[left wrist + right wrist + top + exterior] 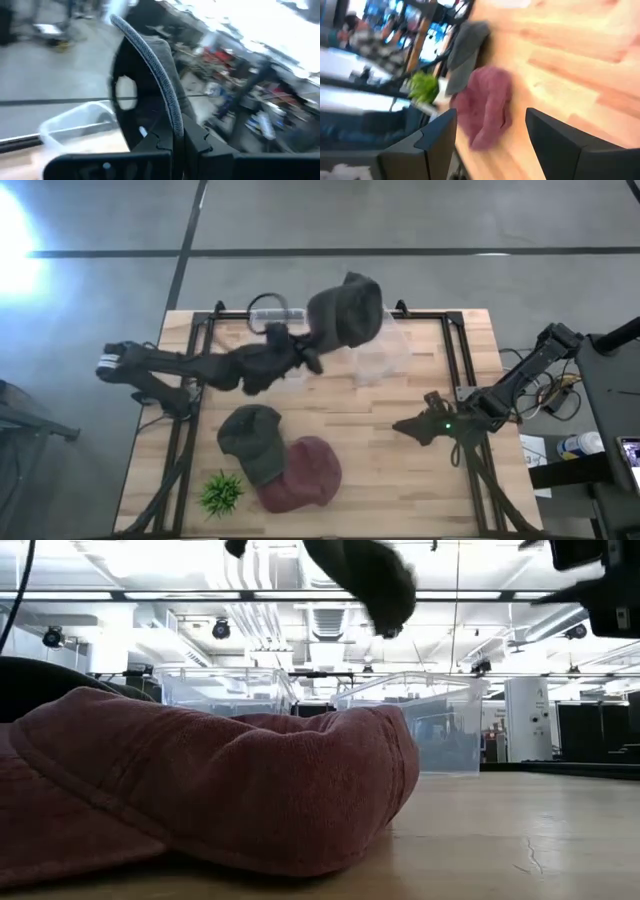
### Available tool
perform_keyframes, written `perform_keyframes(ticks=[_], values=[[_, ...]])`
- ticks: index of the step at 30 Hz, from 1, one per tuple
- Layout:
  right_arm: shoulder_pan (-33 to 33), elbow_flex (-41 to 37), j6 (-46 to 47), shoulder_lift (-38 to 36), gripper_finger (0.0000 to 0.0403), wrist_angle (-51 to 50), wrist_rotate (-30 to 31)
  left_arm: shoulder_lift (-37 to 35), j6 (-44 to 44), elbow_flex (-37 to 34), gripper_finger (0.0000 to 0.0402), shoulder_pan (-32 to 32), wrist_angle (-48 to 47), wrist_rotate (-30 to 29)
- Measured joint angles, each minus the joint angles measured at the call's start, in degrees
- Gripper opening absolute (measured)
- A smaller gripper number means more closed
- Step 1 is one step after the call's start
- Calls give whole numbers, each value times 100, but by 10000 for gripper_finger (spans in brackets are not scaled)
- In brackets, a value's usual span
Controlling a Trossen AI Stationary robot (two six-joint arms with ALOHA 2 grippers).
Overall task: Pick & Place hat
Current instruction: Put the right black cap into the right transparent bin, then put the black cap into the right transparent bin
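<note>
My left gripper point(314, 350) point(177, 142) is over the table's far middle, shut on a dark grey hat point(346, 310) point(372, 575). The hat is high in the air, above and just to the far side of a clear plastic bin point(378, 352) point(425, 720). A dark olive cap point(250, 440) lies near the front of the table, partly overlapping a maroon cap point(303, 475) point(200, 785) point(485, 107). My right gripper point(402, 426) point(490, 135) is open, well above the table's right part, facing the two caps. My left gripper pinches the grey hat between its two fingers by the stiff curved brim edge point(172, 117). In the left wrist view the brim runs edge-on between the fingers point(200, 142), and the crown point(135, 90) stands out beyond them. The hat is lifted clear of the table and the bin.
A second clear bin point(275, 315) point(225, 690) stands at the far edge, left of the first. A small green plant point(221, 492) point(424, 86) sits at the near left corner. Black frame rails point(455, 360) run along both sides of the wooden table point(380, 480).
</note>
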Motion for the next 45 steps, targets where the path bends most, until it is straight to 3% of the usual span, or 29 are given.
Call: perform_keyframes(ticks=[4,8,13,17,23,26,31,38,45], values=[[-34,-42,656,22,233,-214,76,739,-842,945,6,456,-1583,141],[-36,-50,796,22,233,-252,94,1673,-1440,1958,9,791,-2610,781],[-36,-50,727,22,233,-264,156,2689,-1124,3021,29,1027,-2991,525],[-36,-50,620,22,233,-265,181,3294,-879,3694,52,1253,-3109,1462],[-36,-50,482,22,233,-267,183,3565,-395,4349,105,1174,-4253,1781],[-38,-52,452,24,233,-264,113,3212,269,4379,125,968,-4995,2042],[-53,-59,452,202,233,-265,-138,2444,1156,4084,132,78,-6374,2540],[-304,-66,481,866,233,-145,-1044,1809,-181,3148,132,-1365,-8204,2823],[-608,-68,412,1707,233,896,-1758,1638,-1435,1613,133,-2254,-8903,3323]])
